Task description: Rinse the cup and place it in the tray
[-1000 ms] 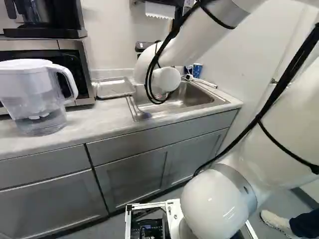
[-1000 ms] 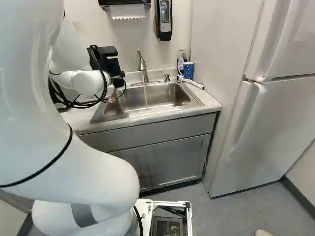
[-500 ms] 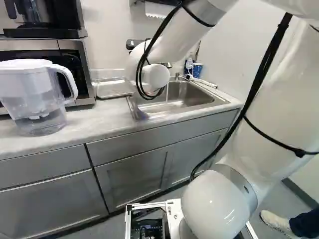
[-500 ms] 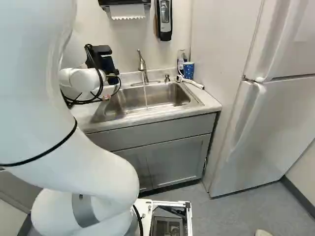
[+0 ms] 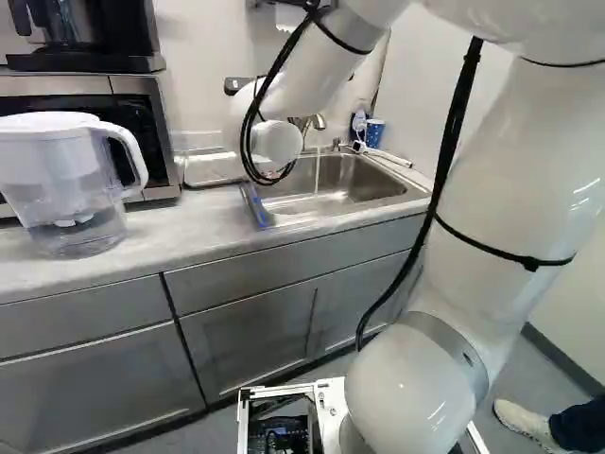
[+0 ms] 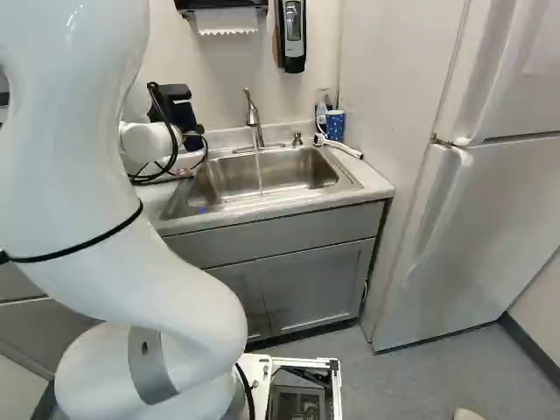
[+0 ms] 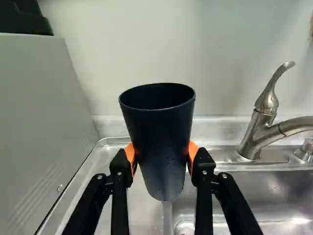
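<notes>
The two fingers (image 7: 121,181) of the black gripper (image 6: 182,114) are closed on the dark cup (image 7: 161,142), one from each side, with their orange pads (image 7: 130,152) touching its wall. The cup is held in the air, nearly upright, its mouth upward. In the wrist view it is near the faucet (image 6: 254,114) but apart from it, and its lower end is in front of the metal surface at the edge of the sink (image 6: 271,175). In both base views the arm (image 5: 492,227) hides this cup.

A thin stream of water (image 6: 259,171) falls from the faucet into the sink. The tray (image 5: 213,170) lies on the counter (image 5: 180,227), between the microwave (image 5: 151,132) and the sink; I cannot tell how high the cup is above it. The pitcher (image 5: 71,189) stands in front of the microwave, with some water inside. A blue patterned cup (image 6: 335,125) stands behind the sink, near the corner.
</notes>
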